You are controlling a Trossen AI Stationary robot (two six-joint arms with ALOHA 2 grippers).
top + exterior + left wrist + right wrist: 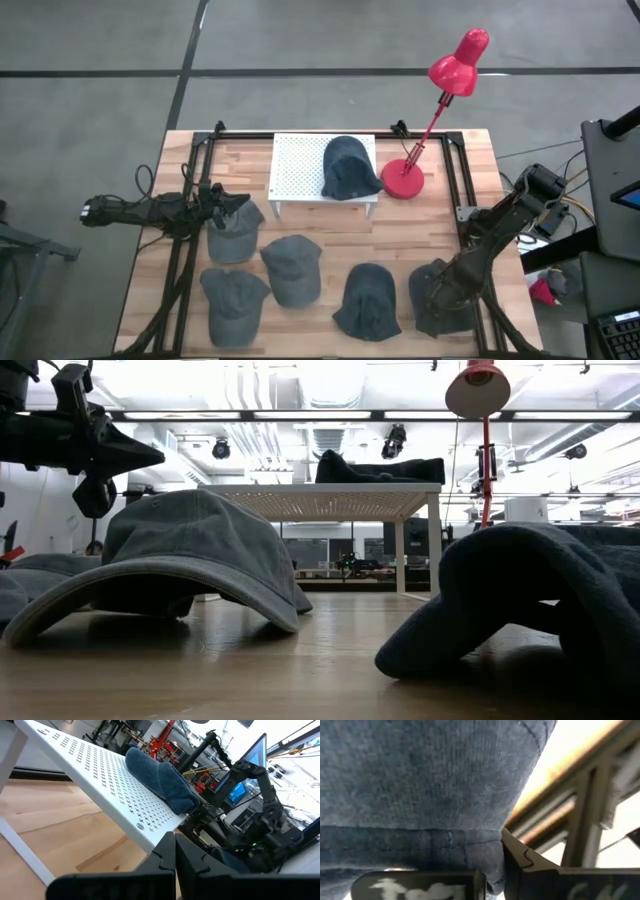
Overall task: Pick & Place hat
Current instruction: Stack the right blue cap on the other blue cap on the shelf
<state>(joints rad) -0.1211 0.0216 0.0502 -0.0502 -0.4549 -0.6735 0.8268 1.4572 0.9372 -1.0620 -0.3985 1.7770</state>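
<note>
Several grey-blue hats lie on the wooden table [330,225]. One more hat [350,168] rests on the white perforated stand [300,165], also seen in the left wrist view [160,777]. My right gripper [442,288] is at the near right, down on a hat [440,305] and shut on its fabric. My left gripper [238,204] is shut and holds nothing. It hovers level above the far edge of a cap [235,238] on the left, and the low view shows it up in the air [140,457]. My right gripper pinches a fold of the hat's fabric at a seamed edge [487,855] between its two fingers [540,870]. It comes slanting down from the table's right. The rest of the hat fills the view beyond the fingers [430,775]. Whether it is lifted, I cannot tell.
A red desk lamp [405,180] stands right of the stand, its head [460,60] reaching past the far edge. Black frame rails [465,190] run along both table sides. Three other hats [292,268] [232,300] [368,300] lie along the near half.
</note>
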